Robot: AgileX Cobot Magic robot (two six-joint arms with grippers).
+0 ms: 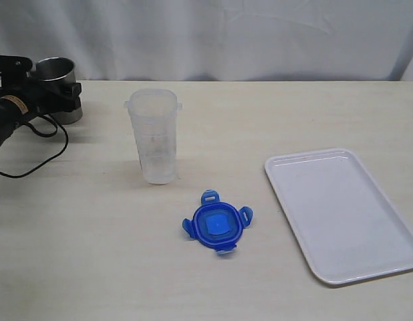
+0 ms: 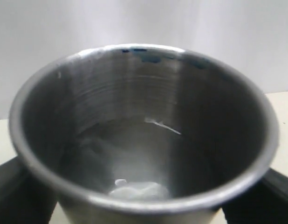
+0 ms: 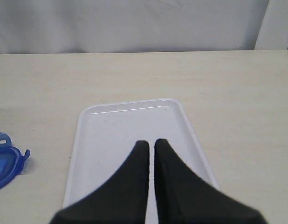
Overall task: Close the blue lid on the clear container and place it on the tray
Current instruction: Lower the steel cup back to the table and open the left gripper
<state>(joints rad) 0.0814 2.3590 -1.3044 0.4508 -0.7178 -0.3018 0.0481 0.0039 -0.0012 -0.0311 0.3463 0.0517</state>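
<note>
blue lid (image 1: 216, 226) loose (beside clear container (image 1: 154, 137)) | left gripper (image 1: 59, 93) clasps steel cup (image 1: 55, 68)

The clear container (image 1: 153, 137) stands upright, top open. The blue lid (image 1: 217, 226) lies flat nr it, tabs splayed out. White tray (image 1: 340, 214) lies flat at right, apart from both.

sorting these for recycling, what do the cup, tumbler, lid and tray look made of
The steel cup: metal, probably steel; grey brushed walls with bright reflections.
The clear container: cloudy translucent plastic; the table shows faintly through.
The blue lid: glossy plastic, with moulded snap tabs.
The tray: white, smooth, slight sheen; probably plastic.
</note>
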